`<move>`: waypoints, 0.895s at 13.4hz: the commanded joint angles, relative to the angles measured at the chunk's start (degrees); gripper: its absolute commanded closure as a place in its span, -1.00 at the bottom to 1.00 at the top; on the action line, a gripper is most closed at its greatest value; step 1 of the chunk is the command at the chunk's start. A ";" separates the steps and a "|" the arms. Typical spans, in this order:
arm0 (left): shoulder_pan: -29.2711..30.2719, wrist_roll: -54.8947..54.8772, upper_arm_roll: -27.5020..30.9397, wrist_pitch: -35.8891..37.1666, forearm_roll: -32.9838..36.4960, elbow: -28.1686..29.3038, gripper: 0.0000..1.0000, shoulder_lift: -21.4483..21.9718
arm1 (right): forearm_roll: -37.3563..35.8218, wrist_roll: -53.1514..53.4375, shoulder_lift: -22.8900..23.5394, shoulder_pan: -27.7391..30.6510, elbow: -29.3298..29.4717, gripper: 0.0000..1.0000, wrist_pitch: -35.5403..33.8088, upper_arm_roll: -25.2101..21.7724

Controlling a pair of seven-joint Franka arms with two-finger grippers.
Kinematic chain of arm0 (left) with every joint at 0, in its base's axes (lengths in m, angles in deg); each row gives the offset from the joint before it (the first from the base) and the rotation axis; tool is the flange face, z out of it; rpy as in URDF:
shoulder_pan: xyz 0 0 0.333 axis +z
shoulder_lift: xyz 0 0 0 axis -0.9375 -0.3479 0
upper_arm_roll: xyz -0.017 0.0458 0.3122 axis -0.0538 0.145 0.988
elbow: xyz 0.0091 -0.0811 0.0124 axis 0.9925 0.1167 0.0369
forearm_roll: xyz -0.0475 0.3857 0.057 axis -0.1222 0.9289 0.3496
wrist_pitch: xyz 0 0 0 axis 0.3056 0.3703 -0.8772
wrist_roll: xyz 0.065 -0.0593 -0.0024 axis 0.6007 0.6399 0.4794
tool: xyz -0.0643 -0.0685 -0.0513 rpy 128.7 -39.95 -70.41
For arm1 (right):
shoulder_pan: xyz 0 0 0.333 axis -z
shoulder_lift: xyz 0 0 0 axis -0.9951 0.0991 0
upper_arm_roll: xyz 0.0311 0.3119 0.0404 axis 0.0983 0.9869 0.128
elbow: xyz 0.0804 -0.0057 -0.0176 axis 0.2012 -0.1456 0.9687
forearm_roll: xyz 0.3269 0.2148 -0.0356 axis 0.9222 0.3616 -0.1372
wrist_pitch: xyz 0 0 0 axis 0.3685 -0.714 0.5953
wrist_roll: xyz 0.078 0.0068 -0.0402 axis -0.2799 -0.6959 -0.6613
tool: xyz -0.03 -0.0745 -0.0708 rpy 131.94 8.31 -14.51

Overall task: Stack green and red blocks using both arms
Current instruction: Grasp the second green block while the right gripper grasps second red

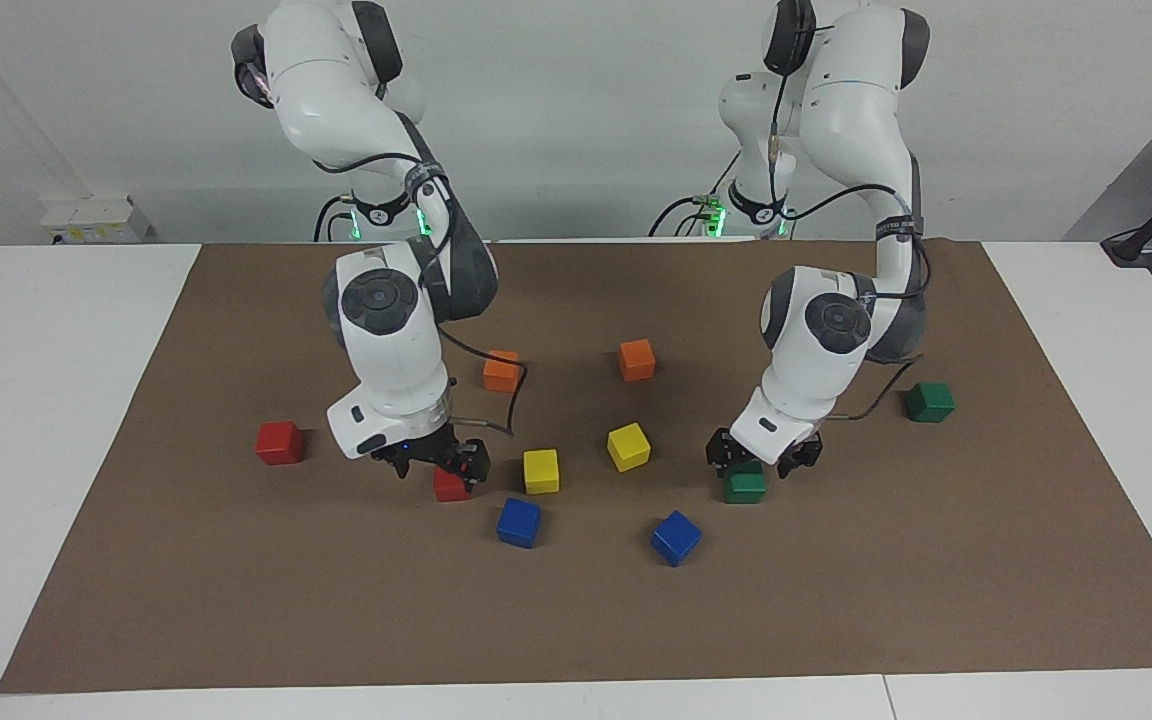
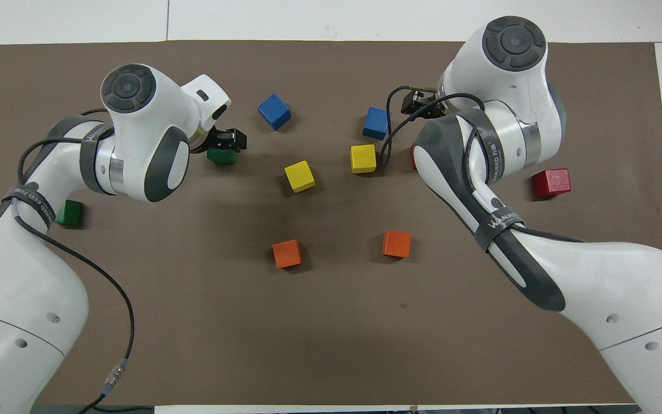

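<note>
Nothing stacked yet: all four task cubes flat on the brown paper mat (image 1: 576, 620) covering the white bench (image 1: 36, 450), each apart from the others.

Nearest the robots, two small orange cubes (image 1: 501, 370) (image 1: 636, 359), not part of the job. A little farther out, toward the left arm's end, one dark green matte cube (image 1: 929, 401), alone and well clear of either pincer. Farther again, toward the right arm's end, one bright red matte cube (image 1: 279, 442), likewise alone.

Then the middle row, with two yellow cubes (image 1: 541, 471) (image 1: 629, 446) lying between the two working spots. Left pincer (image 1: 762, 462) low over the second dark green cube (image 1: 744, 487), fingers spread wide to either side of its top, not clamped on it. Right pincer (image 1: 439, 468) still high over the second bright red cube (image 1: 450, 487), also wide open, nothing gripped. Cannot tell whether the left set of fingertips touches its cube.

Farthest out, two blue cubes (image 1: 519, 522) (image 1: 675, 537), not part of the job.

By the look of it, nearing the first pick on both sides. Left to do: close on each inner cube, lift, carry to its same-coloured partner at the outer end, set on top, release.
</note>
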 commanded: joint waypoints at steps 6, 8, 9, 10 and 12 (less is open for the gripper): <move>-0.87 1.38 0.91 -6.05 1.38 2.88 -0.11 -0.42 | -0.85 -9.27 -3.53 -0.21 -13.67 -1.00 11.71 0.21; -0.61 1.12 0.92 -6.05 1.72 3.23 1.00 -0.42 | -0.77 -12.53 -4.41 0.05 -16.57 -1.00 14.44 0.21; -0.17 1.03 0.91 -5.79 2.42 2.88 1.00 -0.42 | -0.77 -13.76 -4.59 0.14 -17.46 -1.00 15.06 0.21; -0.08 1.03 0.91 -5.09 2.43 2.44 1.00 -0.25 | -0.77 -14.73 -4.94 0.32 -18.16 -1.00 15.50 0.21; 1.58 0.59 0.91 -3.34 2.26 2.26 1.00 0.72 | -0.77 -14.91 -5.12 0.40 -19.57 -1.00 17.08 0.21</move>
